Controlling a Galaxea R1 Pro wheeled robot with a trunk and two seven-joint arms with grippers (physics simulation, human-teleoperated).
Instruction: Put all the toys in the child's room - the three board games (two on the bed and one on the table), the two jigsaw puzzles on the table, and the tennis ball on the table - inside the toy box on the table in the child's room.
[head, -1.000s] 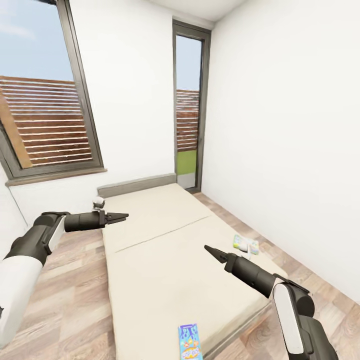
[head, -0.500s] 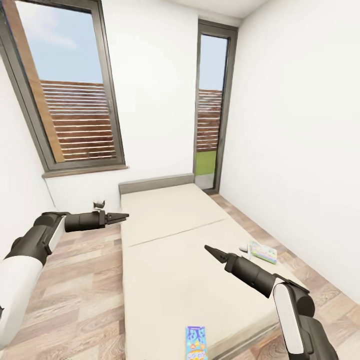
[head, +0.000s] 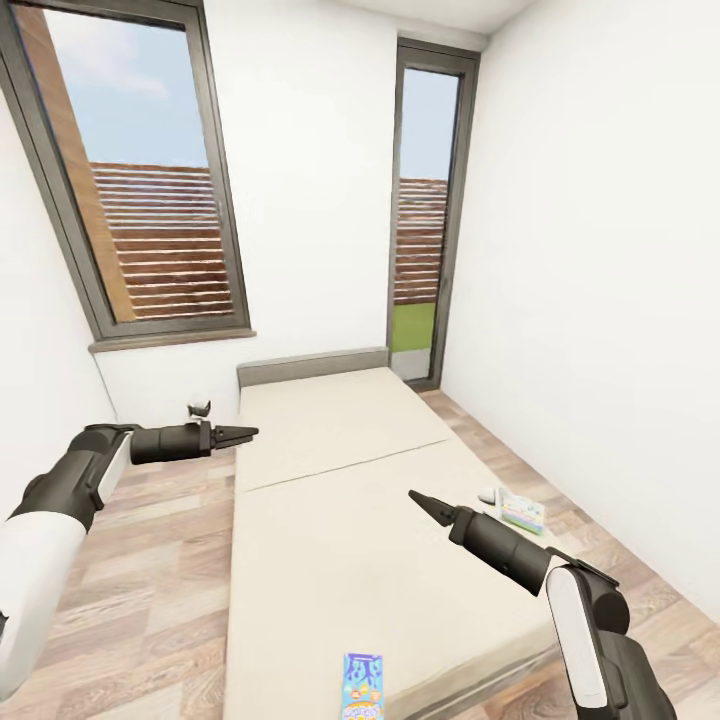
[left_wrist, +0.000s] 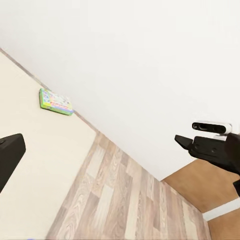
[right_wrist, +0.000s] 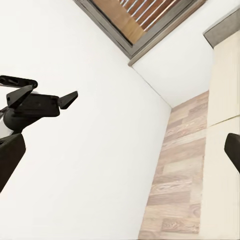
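Note:
The bed (head: 330, 500) with its beige mattress lies ahead of me. A blue-purple board game (head: 362, 685) rests at the mattress's near end. A green-edged board game (head: 522, 512) (left_wrist: 56, 101) lies at the bed's right edge, by the wall. My left gripper (head: 245, 434) hangs open and empty over the floor, just left of the bed. Above the middle of the mattress my right gripper (head: 415, 497) is open and empty, its fingers (right_wrist: 10, 160) spread wide. The table, toy box, jigsaw puzzles and tennis ball are out of view.
The small white object (head: 489, 495) seen beside the green-edged game is my right arm's wrist camera. The small grey-and-white thing (head: 199, 408) seen left of the headboard (head: 310, 366) is my left arm's wrist camera. White walls close in on the right, and open floor runs along the bed's left side.
The whole picture has shifted, so the camera has turned; the bed now sits further right and the big window is in fuller view. Both arms hold the same pose.

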